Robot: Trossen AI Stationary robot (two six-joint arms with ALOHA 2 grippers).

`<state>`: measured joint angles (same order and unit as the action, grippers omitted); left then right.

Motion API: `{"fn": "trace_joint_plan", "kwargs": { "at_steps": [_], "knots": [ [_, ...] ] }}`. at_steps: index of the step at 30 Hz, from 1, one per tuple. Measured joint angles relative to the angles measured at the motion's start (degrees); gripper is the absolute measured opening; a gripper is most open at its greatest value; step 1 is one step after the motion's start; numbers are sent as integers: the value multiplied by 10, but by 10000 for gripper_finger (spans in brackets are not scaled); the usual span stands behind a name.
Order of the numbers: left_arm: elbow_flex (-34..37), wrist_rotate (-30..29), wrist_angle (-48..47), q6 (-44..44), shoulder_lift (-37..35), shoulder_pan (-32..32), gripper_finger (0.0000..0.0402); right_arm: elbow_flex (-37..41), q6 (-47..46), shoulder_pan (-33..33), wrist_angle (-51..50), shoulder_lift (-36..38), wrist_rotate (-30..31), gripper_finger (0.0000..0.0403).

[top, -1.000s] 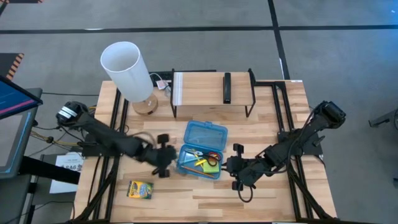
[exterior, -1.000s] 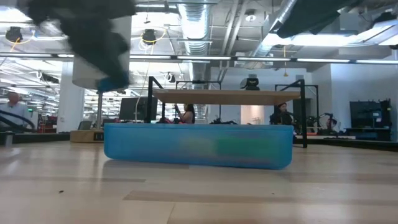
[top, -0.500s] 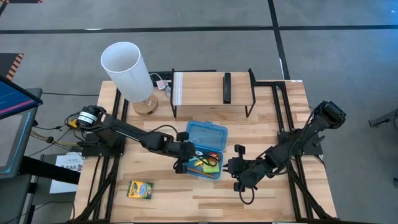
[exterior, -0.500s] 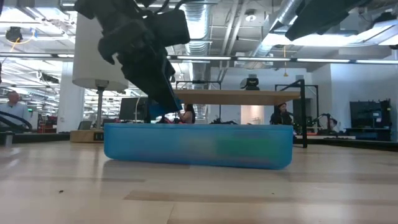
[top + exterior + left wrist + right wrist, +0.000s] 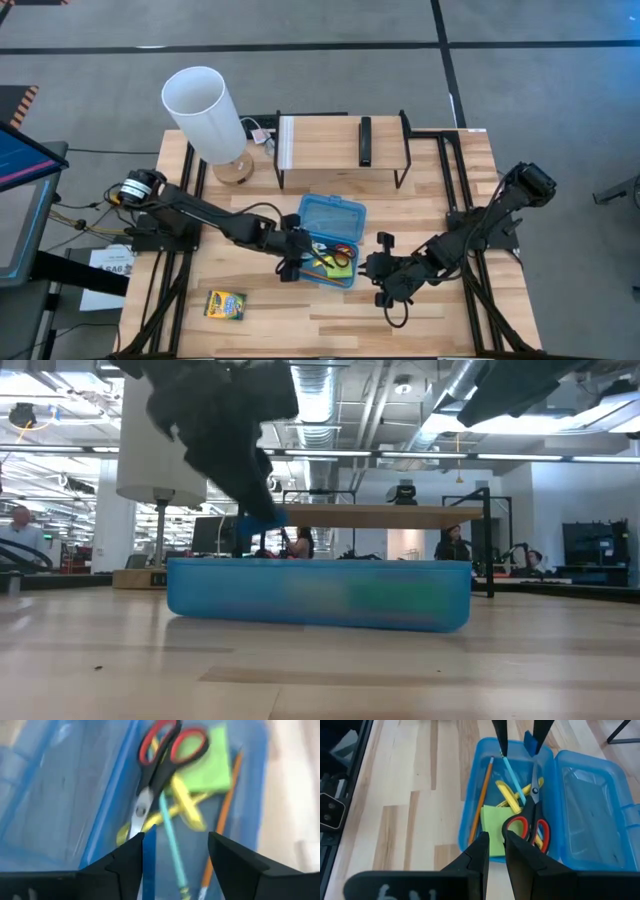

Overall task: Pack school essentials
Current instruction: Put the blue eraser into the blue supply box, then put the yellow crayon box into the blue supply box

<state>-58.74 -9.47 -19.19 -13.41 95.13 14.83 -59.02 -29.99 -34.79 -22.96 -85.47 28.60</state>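
1. The left gripper (image 5: 296, 256) hung over the blue case's (image 5: 303, 272) near-left corner, fingers spread apart, holding nothing.
2. Red-handled scissors (image 5: 532, 815), a green sticky-note pad (image 5: 492, 829), pencils and a teal pen (image 5: 171, 844) lay inside the case.
3. The crayon box (image 5: 225, 304) lay on the table, well apart.
4. The right gripper (image 5: 381, 268) waited beside the case, fingers narrowly apart, empty.

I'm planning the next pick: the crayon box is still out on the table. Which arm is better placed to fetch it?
Probably the left. The crayon box lies on the left arm's side of the table, and the left gripper stands open at the blue case's near edge, while the right gripper waits beyond the case.
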Motion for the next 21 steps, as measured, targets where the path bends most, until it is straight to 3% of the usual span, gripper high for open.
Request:
{"fn": "trace_joint_plan", "kwargs": {
  "at_steps": [10,14,21],
  "knots": [
    [-2,-34,-9,3,3,0,225,0,1,5,1,0,0,82],
    [-22,-34,-73,-15,-5,3,224,0,1,6,1,0,0,82],
    [-32,-69,-180,-95,-56,87,224,0,0,-1,3,0,0,82]
  ]
}}
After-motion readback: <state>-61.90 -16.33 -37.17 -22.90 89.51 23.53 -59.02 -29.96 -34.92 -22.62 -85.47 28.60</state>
